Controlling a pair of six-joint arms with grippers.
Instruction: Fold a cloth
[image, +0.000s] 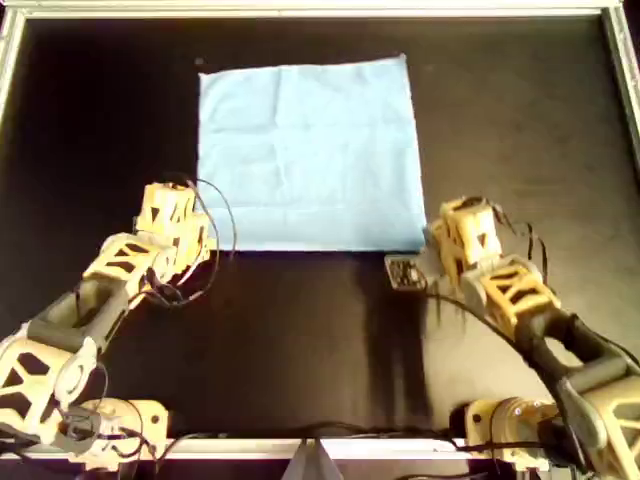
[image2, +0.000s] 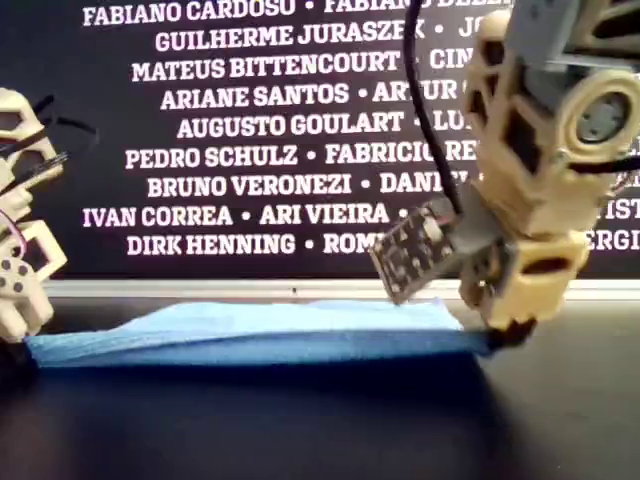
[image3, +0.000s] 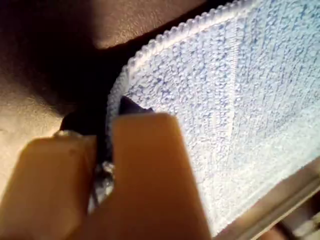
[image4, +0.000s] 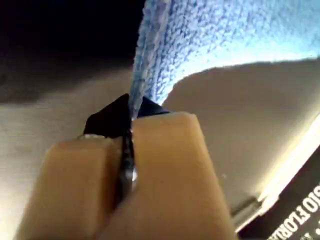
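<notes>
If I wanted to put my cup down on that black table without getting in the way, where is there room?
Bare table lies either side of the cloth in the overhead view, and between the two arms near that view's bottom. It is crowded at the cloth's near corners, where the left claw and right claw pinch it.

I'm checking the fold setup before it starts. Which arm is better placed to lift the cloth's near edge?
Neither alone: the left gripper and the right gripper each pinch a near corner of the cloth, so both look equally ready to lift together.
</notes>
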